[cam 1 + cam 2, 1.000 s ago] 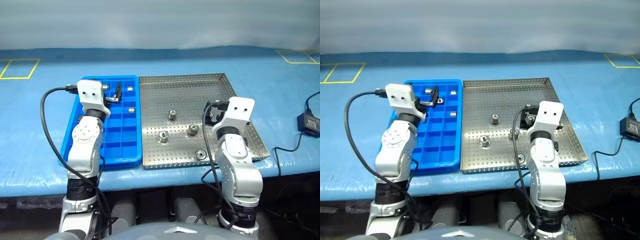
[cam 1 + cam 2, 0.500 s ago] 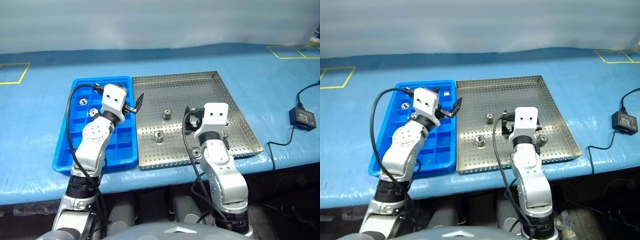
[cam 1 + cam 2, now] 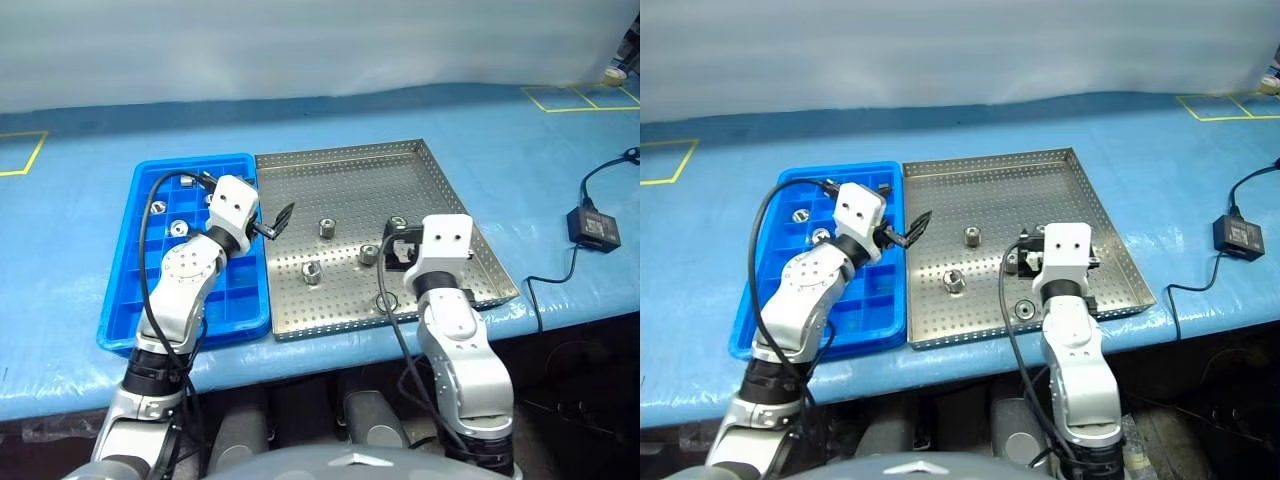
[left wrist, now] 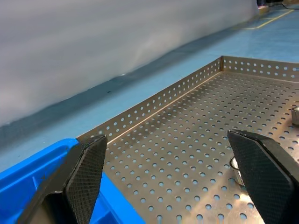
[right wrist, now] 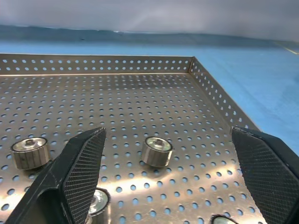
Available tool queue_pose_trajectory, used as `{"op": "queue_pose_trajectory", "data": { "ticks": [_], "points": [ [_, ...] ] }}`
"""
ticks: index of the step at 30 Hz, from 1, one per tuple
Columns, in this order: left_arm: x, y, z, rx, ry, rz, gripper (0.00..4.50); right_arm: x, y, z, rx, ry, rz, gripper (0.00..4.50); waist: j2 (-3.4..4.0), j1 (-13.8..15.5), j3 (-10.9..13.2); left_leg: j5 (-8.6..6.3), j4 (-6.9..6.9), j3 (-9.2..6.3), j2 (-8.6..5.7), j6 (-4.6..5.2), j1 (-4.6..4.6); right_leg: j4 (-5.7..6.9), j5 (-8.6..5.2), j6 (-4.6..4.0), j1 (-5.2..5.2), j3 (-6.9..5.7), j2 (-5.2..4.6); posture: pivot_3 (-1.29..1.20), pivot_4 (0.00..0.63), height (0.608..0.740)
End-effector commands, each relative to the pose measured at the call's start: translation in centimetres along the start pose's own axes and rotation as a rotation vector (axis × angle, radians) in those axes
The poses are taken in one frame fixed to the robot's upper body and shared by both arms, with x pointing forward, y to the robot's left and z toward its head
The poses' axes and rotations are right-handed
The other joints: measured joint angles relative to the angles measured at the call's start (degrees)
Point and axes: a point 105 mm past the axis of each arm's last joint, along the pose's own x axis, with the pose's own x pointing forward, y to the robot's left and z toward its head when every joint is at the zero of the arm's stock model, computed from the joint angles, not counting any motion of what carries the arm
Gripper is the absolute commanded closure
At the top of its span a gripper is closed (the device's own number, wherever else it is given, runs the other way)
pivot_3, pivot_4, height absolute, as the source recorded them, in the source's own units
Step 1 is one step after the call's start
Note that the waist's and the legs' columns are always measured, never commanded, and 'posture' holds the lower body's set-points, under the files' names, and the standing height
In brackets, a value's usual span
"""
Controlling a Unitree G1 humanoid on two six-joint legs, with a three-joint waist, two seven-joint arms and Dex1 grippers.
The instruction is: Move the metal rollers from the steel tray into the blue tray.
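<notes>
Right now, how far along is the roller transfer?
Done: at least two metal rollers sit in cells of the blue tray. In hand: nothing. The left fingers are open and empty where the blue tray meets the steel tray; the right fingers are open, low over the steel tray. Left: about five rollers on the steel tray.

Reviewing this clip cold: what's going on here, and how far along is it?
A two-armed robot is moving metal rollers from the steel tray into the blue tray. Both grippers are open and hold nothing. The left gripper hovers over the seam between the two trays; the right gripper is low over the steel tray near several rollers. A few rollers already sit in the blue tray's far cells, and about five remain on the steel tray.
</notes>
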Motion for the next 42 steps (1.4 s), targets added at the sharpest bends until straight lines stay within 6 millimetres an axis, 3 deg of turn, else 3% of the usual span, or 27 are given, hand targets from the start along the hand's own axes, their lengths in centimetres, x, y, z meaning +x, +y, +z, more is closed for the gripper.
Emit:
{"op": "queue_pose_trajectory", "data": {
  "ticks": [1, 10, 15, 22, 30, 34, 39, 42],
  "points": [
    [0.0, -0.2, 0.3, 0.009, 0.028, -0.076, 0.02, -0.7, -0.3, 1.1, 0.013, -0.022, 0.055, 0.0, 0.0, 0.09, 0.0, 0.0, 0.0, 0.0, 0.0, 0.0, 0.0, 0.01, 0.0, 0.0, 0.0, 0.0, 0.01, -0.16, 0.15, 0.74],
    [1.1, -4.0, 0.7, 0.189, 0.19, -0.599, 0.02, -1.3, 0.8, 0.9, -0.023, 0.012, 0.182, 0.0, 0.0, 1.32, 0.0, 0.0, 0.02, 0.01, -0.03, 0.0, -0.01, -0.03, -0.01, -0.01, 0.01, 0.01, 0.01, -0.12, 0.15, 0.74],
    [2.6, -6.1, 0.8, 0.223, 0.283, -0.794, 0.02, -1.2, 1.5, 0.8, 0.004, 0.017, 0.189, 0.0, 0.0, 2.05, 0.0, 0.01, 0.01, 0.01, -0.03, 0.0, -0.06, -0.02, -0.01, -0.01, -0.05, 0.02, 0.04, -0.13, 0.15, 0.74],
    [3.0, -7.5, -1.0, 0.361, 0.427, -0.957, 0.02, -1.5, 1.5, 0.5, 0.02, 0.023, 0.153, 0.0, 0.0, 1.89, 0.0, 0.0, -0.01, 0.06, -0.03, 0.02, -0.16, 0.0, -0.02, -0.01, -0.17, 0.11, 0.1, -0.17, 0.15, 0.74],
    [3.2, -7.7, -2.4, 0.461, 0.514, -1.019, 0.02, -1.8, 0.9, 0.4, 0.039, 0.021, 0.103, 0.0, 0.0, 1.36, 0.0, 0.01, 0.02, 0.12, -0.01, 0.02, -0.18, 0.04, -0.02, -0.01, -0.24, 0.19, 0.11, -0.21, 0.15, 0.74],
    [3.3, -7.8, -2.9, 0.507, 0.545, -1.041, 0.88, -1.8, 0.9, 0.4, 0.04, 0.016, 0.099, 0.0, 0.0, 0.88, 0.0, 0.01, 0.02, 0.12, -0.01, 0.03, -0.19, 0.04, -0.01, 0.0, -0.24, 0.2, 0.1, -0.21, 0.15, 0.74],
    [3.0, -8.2, -3.5, 0.557, 0.555, -1.073, 2.63, -1.6, 0.8, 0.7, 0.044, 0.004, 0.092, 0.0, 0.0, 0.24, 0.0, 0.01, 0.02, 0.12, -0.01, 0.03, -0.19, 0.06, -0.01, 0.0, -0.24, 0.21, 0.11, -0.21, 0.15, 0.74],
    [3.4, -8.1, -2.7, 0.547, 0.509, -1.04, 2.82, -1.5, 0.8, 0.8, 0.043, 0.0, 0.092, 0.0, 0.0, 0.18, 0.0, 0.01, 0.04, 0.12, -0.01, 0.03, -0.18, 0.07, -0.01, 0.0, -0.24, 0.22, 0.11, -0.2, 0.15, 0.74]
  ]
}}
